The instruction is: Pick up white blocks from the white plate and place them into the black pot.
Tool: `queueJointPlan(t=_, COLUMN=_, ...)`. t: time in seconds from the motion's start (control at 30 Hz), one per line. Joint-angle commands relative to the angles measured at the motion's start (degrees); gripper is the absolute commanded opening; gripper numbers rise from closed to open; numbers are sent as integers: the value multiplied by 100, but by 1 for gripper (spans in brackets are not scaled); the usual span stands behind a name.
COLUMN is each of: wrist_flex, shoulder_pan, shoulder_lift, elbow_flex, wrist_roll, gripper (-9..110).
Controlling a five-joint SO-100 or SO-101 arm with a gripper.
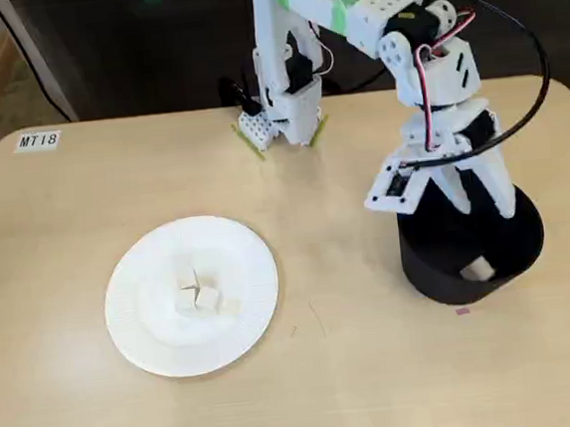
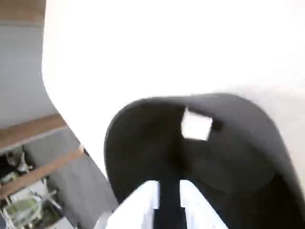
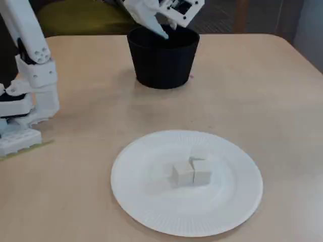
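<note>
A small cluster of white blocks (image 1: 200,293) (image 3: 192,171) sits in the middle of the white plate (image 1: 132,287) (image 3: 136,201). The black pot (image 1: 430,271) (image 3: 162,60) stands to the right in a fixed view. One white block (image 1: 478,271) (image 2: 196,126) lies on the pot's floor. My gripper (image 1: 474,202) (image 2: 167,191) (image 3: 164,30) hangs over the pot's mouth, tips dipping just inside. It is open and holds nothing; the block below lies apart from the fingers.
The arm's white base (image 1: 281,114) (image 3: 25,116) is fixed at the table's back edge. A label reading MT18 (image 1: 38,140) is stuck near the far left corner. A black cable (image 1: 525,43) loops over the arm above the pot.
</note>
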Motion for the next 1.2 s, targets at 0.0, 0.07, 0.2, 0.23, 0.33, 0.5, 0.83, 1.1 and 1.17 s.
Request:
queueJointPlan(t=0.0, wrist_flex=352, shoulder_pan=694, shoulder_lift=246, elbow_flex=-105, wrist_roll=211, gripper=-2)
queueJointPlan(t=0.07, wrist_flex=642, shoulder_pan=1160, shoulder_lift=431, elbow_flex=-105, wrist_roll=334, gripper=-2)
queueJointPlan(t=0.2, wrist_flex=1222, shoulder_pan=2206, shoulder_lift=703, elbow_flex=-105, wrist_roll=360, gripper=-2)
queueJointPlan(t=0.23, wrist_flex=1354, shoulder_pan=2487, shoulder_lift=712, elbow_flex=-105, wrist_roll=308, gripper=-2)
queueJointPlan(t=0.33, wrist_flex=1556, shoulder_pan=3261, shoulder_lift=650, elbow_flex=9, wrist_roll=396, gripper=-2)
queueJointPlan(t=0.5, wrist_flex=1468, shoulder_pan=3709, shoulder_lift=369, elbow_flex=-70, wrist_roll=483, gripper=-2)
queueJointPlan(t=0.83, wrist_flex=1775, shoulder_pan=4140, shoulder_lift=492, elbow_flex=-79, wrist_roll=1802, gripper=-2)
queueJointPlan(t=1.1, wrist_flex=1863, shoulder_pan=4210, shoulder_lift=668, elbow_flex=-18, wrist_roll=1837, gripper=-2)
queueJointPlan(t=1.17, wrist_flex=1942, shoulder_pan=4271, shoulder_lift=703, elbow_flex=-18, wrist_roll=1811, gripper=-2)
